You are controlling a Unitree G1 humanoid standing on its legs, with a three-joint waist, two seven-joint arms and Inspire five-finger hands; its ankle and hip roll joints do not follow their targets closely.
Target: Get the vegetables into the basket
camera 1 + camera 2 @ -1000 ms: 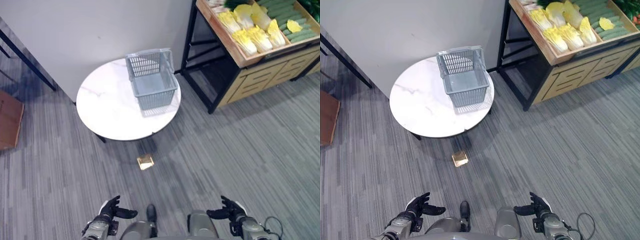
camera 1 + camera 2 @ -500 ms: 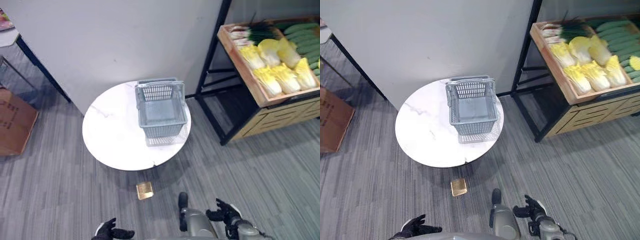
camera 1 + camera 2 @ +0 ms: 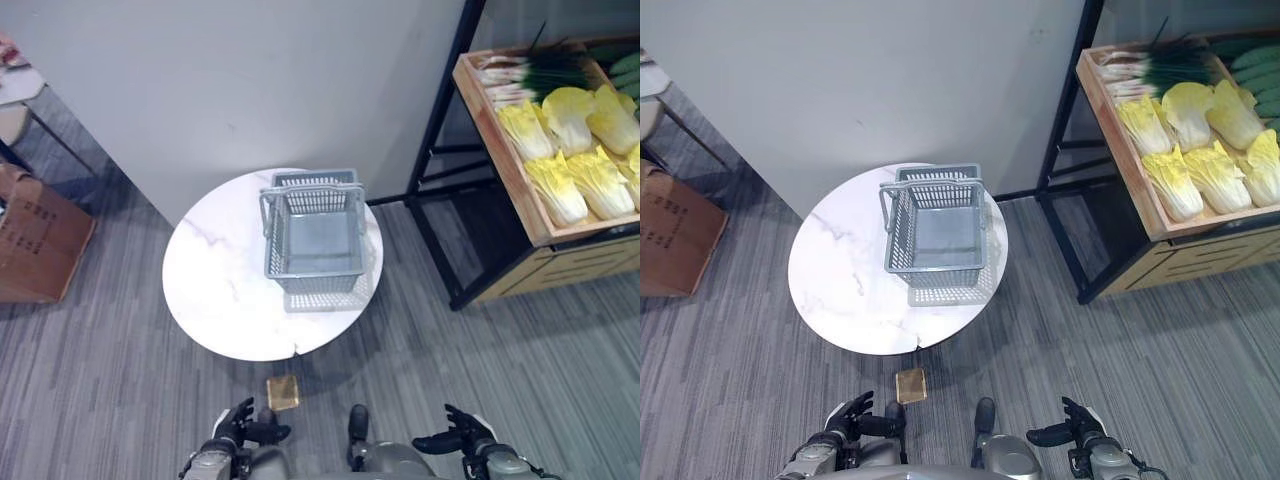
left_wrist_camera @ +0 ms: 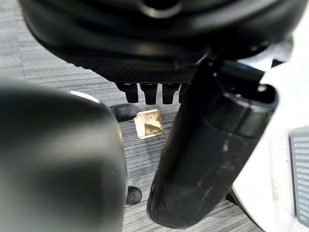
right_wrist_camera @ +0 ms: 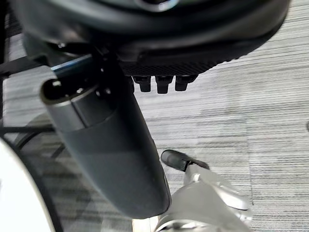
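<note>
Yellow-leaved cabbages [image 3: 560, 185] lie upper right in the wooden crate — nearer the right hand [image 3: 462, 440]; grey plastic basket [image 3: 313, 237] sits centre on the round white counter [image 3: 210, 290]; both hands — left hand [image 3: 237, 432] too — spread, empty.

One grey mesh basket [image 3: 934, 232] stands on one round white marble-topped table [image 3: 845, 290]. One small brass-coloured floor plate [image 3: 911, 384] lies on the carpet just beside the table's near edge. One wooden produce crate [image 3: 1127, 150] on one black-framed stand [image 3: 1070, 190] holds six pale yellow cabbages [image 3: 1170, 185], one bunch of spring onions [image 3: 1155, 65] and several green cucumbers [image 3: 1255, 85], too cropped to count. One brown cardboard box [image 3: 675, 235] sits at far left.
</note>
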